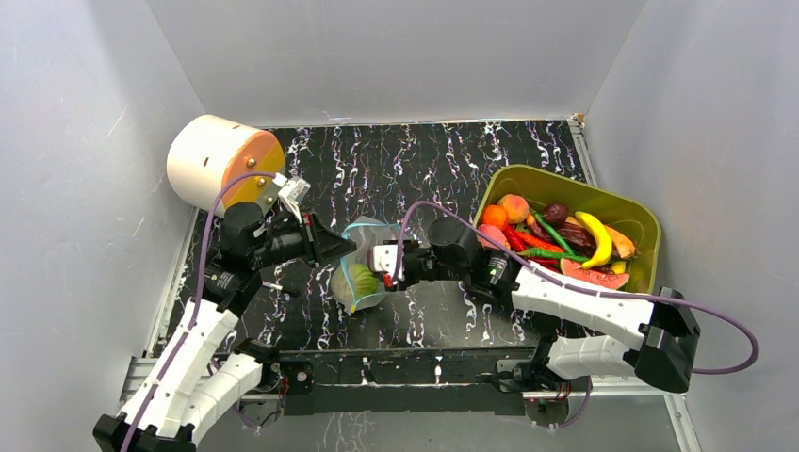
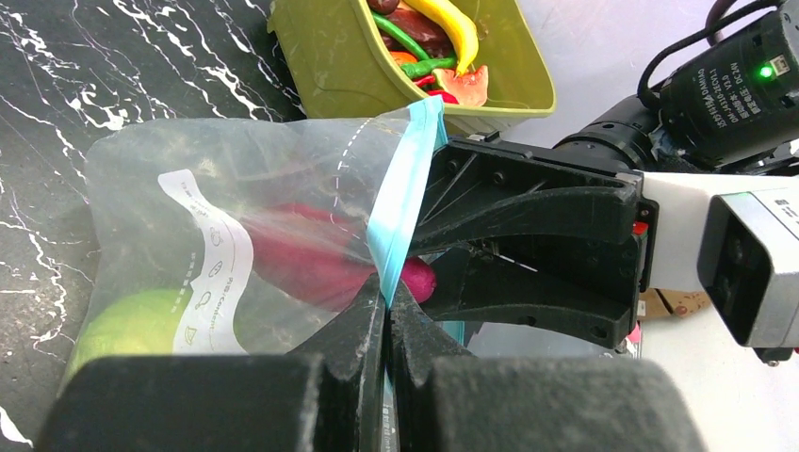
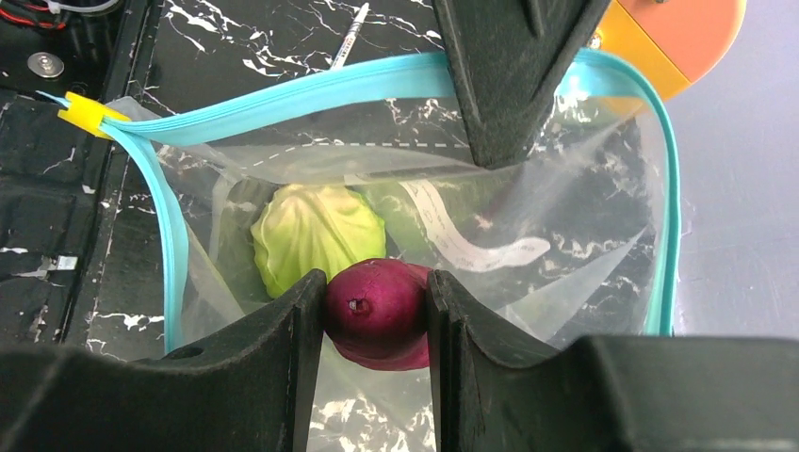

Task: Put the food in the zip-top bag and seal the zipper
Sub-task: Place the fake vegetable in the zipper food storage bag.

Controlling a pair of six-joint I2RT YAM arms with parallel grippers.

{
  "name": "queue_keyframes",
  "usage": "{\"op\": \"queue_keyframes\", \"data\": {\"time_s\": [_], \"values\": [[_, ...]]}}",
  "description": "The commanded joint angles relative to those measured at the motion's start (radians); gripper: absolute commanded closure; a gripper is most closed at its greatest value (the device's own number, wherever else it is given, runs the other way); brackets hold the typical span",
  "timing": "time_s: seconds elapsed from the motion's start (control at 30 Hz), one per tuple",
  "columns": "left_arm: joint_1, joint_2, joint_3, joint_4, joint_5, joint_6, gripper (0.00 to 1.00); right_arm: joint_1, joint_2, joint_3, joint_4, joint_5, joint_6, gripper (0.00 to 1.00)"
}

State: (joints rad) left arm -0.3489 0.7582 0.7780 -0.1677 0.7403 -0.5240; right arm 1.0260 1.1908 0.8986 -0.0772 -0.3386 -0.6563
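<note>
My left end effector (image 2: 386,294) is pinched closed on the zipper (image 2: 407,184), holding one lip of the zip-top bag (image 2: 188,179) up so the mouth stands open. My right end effector (image 3: 377,301) is at the bag mouth, clamped narrow around the purple sweet potato (image 3: 377,318). The potato looks partway through the mouth, with its tip poking out past the strip. The green cabbage (image 3: 316,235) is already inside the bag, deeper in than the potato. The rest of the food (image 1: 565,240) sits in the olive bin (image 1: 528,172), well apart from the bag on my right-arm side.

Risks from here:
- The left pinch is only on the thin strip. If the film slips out, the mouth collapses onto the potato and my fingers.
- If I let go too early, the potato likely rolls back out over the lower lip onto the surface (image 1: 424,160), since the bag lies almost flat.
- If I push in too far, the potato shoves the cabbage and drags the whole bag, tugging it against the left grip.
- When I pull the right fingers out, they could snag the crinkly film or the zipper and fold the lip inward.
- The bag is small and much food remains, so overfilling may stop the zipper from closing.
</note>
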Motion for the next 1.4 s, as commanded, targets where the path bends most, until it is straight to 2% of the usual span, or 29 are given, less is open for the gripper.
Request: {"op": "queue_keyframes", "data": {"time_s": [0.0, 0.27, 0.57, 0.7, 0.87, 1.07, 1.13, 1.27, 1.37], "values": [[-0.002, 0.013, 0.024, 0.026, 0.056, 0.008, 1.0, 0.005, 0.017, 0.004, 0.093, -0.036, -0.046, 0.77], [-0.002, 0.023, 0.034, 0.022, 0.065, 0.014, 1.0, 0.005, 0.073, 0.0, 0.107, -0.024, -0.105, 0.72], [-0.002, 0.02, 0.027, -0.005, 0.032, 0.035, 1.0, 0.005, 0.058, -0.018, 0.088, 0.022, -0.091, 0.47], [-0.001, 0.023, 0.026, -0.009, 0.019, 0.049, 1.0, 0.005, 0.017, -0.014, 0.083, 0.003, -0.043, 0.41], [-0.002, 0.016, 0.017, -0.016, -0.024, 0.08, 1.0, 0.006, -0.029, 0.004, 0.059, 0.017, 0.094, 0.4], [-0.002, 0.004, 0.003, -0.052, -0.106, 0.17, 1.0, 0.005, -0.102, 0.039, 0.084, 0.023, 0.338, 0.42], [-0.002, 0.004, 0.001, -0.061, -0.127, 0.206, 1.0, 0.005, -0.125, 0.06, 0.11, 0.084, 0.432, 0.43], [-0.002, 0.002, -0.002, -0.073, -0.158, 0.263, 1.0, 0.005, -0.148, 0.135, 0.098, 0.31, 0.629, 0.41], [-0.001, -0.007, -0.014, -0.064, -0.159, 0.287, 1.0, 0.005, -0.136, 0.2, 0.025, 0.411, 0.667, 0.41]]}}
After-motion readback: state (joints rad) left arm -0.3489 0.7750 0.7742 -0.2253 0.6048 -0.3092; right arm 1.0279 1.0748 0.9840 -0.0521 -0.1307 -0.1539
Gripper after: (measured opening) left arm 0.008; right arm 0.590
